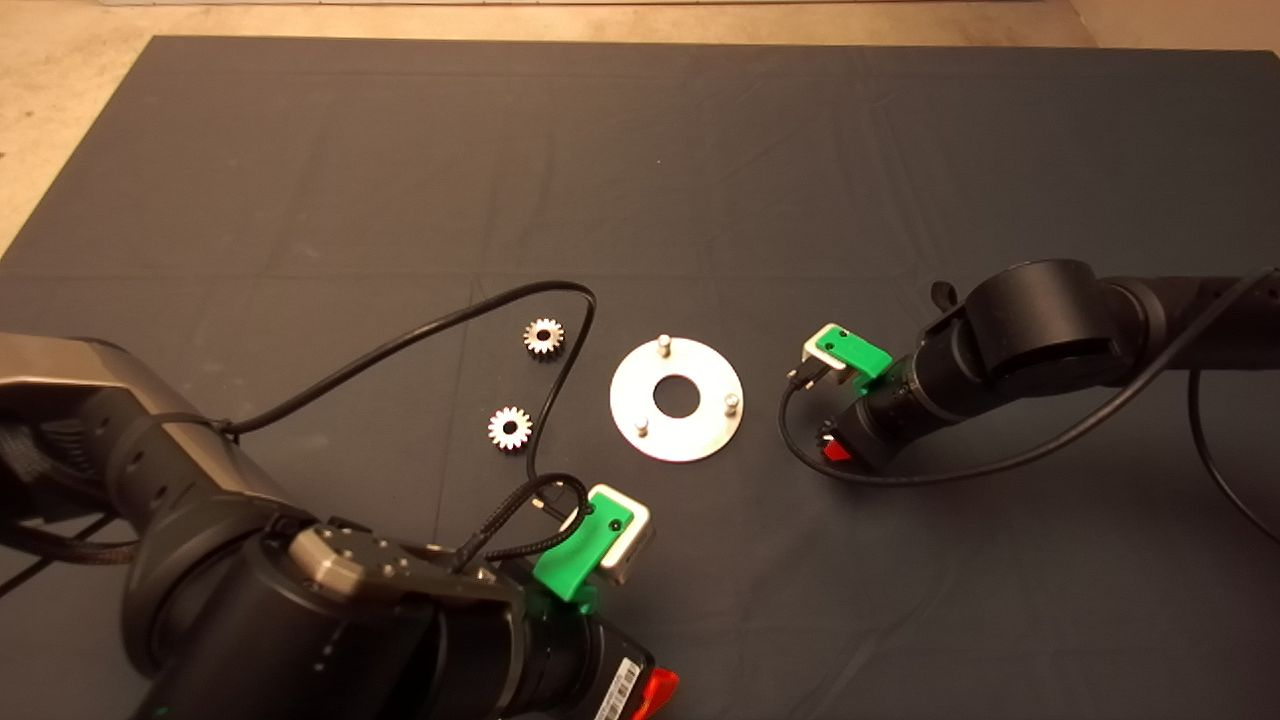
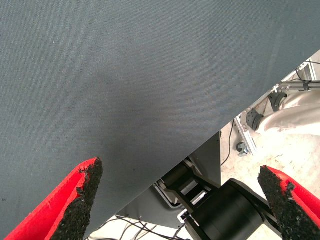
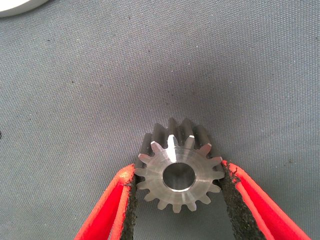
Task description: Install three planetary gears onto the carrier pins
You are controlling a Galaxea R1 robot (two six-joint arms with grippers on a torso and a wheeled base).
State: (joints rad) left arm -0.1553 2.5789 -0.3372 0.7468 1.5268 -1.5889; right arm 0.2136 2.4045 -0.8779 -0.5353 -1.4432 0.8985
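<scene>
The round silver plate point(image 1: 640, 385) lies mid-mat with its three carrier pins point(image 1: 662, 343) standing bare. Two planetary gears point(image 1: 543, 337) point(image 1: 510, 428) lie flat on the mat to the plate's left. A third gear point(image 3: 175, 150) sits between the pads of my right gripper point(image 3: 177, 172), which is shut on it with both pads against its teeth, low over the mat. In the head view the right gripper point(image 1: 833, 447) is to the right of the plate, and the gear is hidden under it. My left gripper point(image 1: 658, 692) waits open at the near edge.
A black cable point(image 1: 560, 380) from the left arm loops over the mat between the two loose gears and the plate. The left wrist view shows bare mat point(image 2: 125, 90) and the robot base beyond its edge. A corner of the plate point(image 3: 15, 5) shows in the right wrist view.
</scene>
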